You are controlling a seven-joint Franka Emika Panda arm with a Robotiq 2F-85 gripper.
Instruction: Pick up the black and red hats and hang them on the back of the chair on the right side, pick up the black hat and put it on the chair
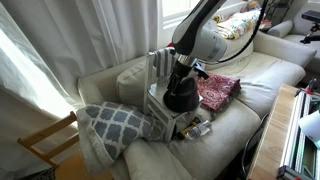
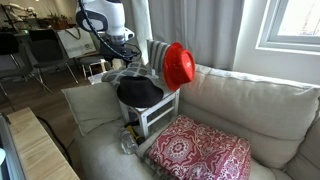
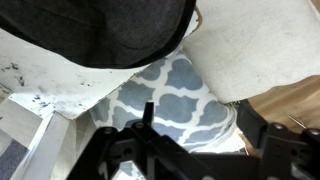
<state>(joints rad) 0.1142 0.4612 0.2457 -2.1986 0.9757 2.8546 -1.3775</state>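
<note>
The red and black hat [image 2: 179, 65] hangs on the slatted back of the small grey-white chair [image 2: 158, 112]; it is hidden in the exterior view taken from behind the arm. The all-black hat [image 2: 140, 91] lies on the chair's seat, and shows in both exterior views [image 1: 182, 98]. In the wrist view it fills the top edge [image 3: 110, 30] over the white seat [image 3: 50, 85]. My gripper [image 1: 183, 73] hovers to the side of the black hat. Its fingers [image 3: 205, 140] are spread open with nothing between them.
The chair stands on a pale sofa [image 2: 250, 110]. A pink patterned cloth [image 2: 200, 150] lies beside it, and a grey-and-white patterned pillow [image 1: 115, 125] on the other side. A bare wooden chair [image 1: 45, 140] stands off the sofa's end. Curtains [image 1: 60, 40] hang behind.
</note>
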